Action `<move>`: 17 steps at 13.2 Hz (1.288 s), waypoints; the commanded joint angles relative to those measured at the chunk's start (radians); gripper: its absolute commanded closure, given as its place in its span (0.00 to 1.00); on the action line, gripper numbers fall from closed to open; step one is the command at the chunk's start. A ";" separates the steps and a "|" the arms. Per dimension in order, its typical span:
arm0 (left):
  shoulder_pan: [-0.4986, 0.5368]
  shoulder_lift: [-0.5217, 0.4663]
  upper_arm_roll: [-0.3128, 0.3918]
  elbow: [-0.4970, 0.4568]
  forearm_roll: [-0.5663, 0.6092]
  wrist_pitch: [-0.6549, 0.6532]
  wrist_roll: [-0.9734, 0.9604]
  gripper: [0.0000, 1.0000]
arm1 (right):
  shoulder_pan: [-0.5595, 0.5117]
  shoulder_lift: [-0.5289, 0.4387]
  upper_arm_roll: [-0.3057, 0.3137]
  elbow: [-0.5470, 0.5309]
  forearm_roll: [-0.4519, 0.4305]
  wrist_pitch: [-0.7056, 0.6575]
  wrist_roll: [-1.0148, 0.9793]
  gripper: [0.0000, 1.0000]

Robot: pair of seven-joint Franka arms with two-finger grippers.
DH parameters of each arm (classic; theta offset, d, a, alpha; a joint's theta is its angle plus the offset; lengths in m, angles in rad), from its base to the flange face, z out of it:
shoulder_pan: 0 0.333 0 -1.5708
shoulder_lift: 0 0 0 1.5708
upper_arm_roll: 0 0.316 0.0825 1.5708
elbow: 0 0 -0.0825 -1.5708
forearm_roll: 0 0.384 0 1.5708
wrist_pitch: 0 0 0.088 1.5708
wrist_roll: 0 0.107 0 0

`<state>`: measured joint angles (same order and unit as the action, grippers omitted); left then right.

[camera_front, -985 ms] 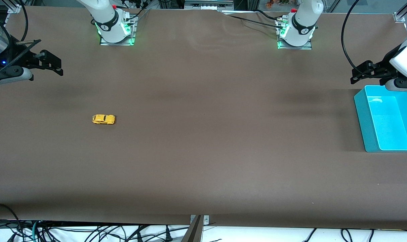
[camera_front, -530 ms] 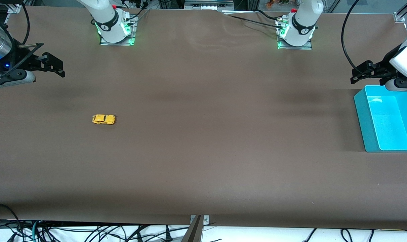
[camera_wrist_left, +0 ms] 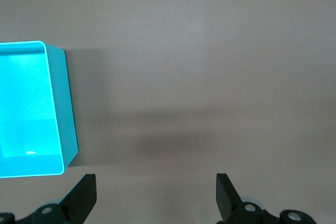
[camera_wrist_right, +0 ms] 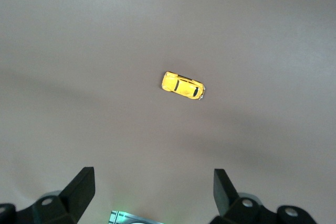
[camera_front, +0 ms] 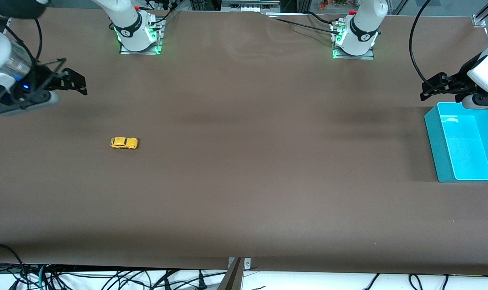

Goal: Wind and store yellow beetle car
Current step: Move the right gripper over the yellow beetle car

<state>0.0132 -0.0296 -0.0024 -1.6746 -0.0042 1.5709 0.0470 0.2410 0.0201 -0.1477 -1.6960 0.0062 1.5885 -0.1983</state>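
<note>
The right gripper (camera_front: 72, 82) has drifted in from the table's edge toward the car (camera_front: 124, 143), its jaws spread wide and holding nothing. In the right wrist view the car (camera_wrist_right: 182, 86) sits ahead of the open fingers (camera_wrist_right: 79, 187), well apart from them and upright on its wheels on the bare table (camera_front: 244, 161). This looks like the start of the reach, so the winding has not begun. The left gripper (camera_front: 435, 86) waits, unmoved, jaws open and empty, well above the rim of the bin (camera_front: 433, 141), where the car is probably meant to end up.
</note>
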 commanded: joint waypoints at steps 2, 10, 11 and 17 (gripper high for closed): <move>0.005 0.016 -0.005 0.035 0.016 -0.025 0.004 0.00 | 0.000 -0.006 -0.001 -0.137 0.020 0.131 -0.079 0.00; 0.005 0.016 -0.005 0.035 0.016 -0.025 0.004 0.00 | 0.000 0.006 0.002 -0.381 0.006 0.425 -0.640 0.00; 0.005 0.016 -0.005 0.035 0.016 -0.025 0.004 0.00 | -0.002 0.009 0.002 -0.408 0.001 0.464 -0.695 0.00; 0.004 0.016 -0.005 0.035 0.016 -0.025 0.004 0.00 | -0.040 0.107 0.002 -0.525 0.009 0.734 -1.132 0.00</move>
<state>0.0133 -0.0296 -0.0024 -1.6746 -0.0042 1.5709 0.0470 0.2304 0.0878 -0.1489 -2.2029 0.0079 2.2533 -1.2008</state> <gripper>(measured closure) 0.000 0.000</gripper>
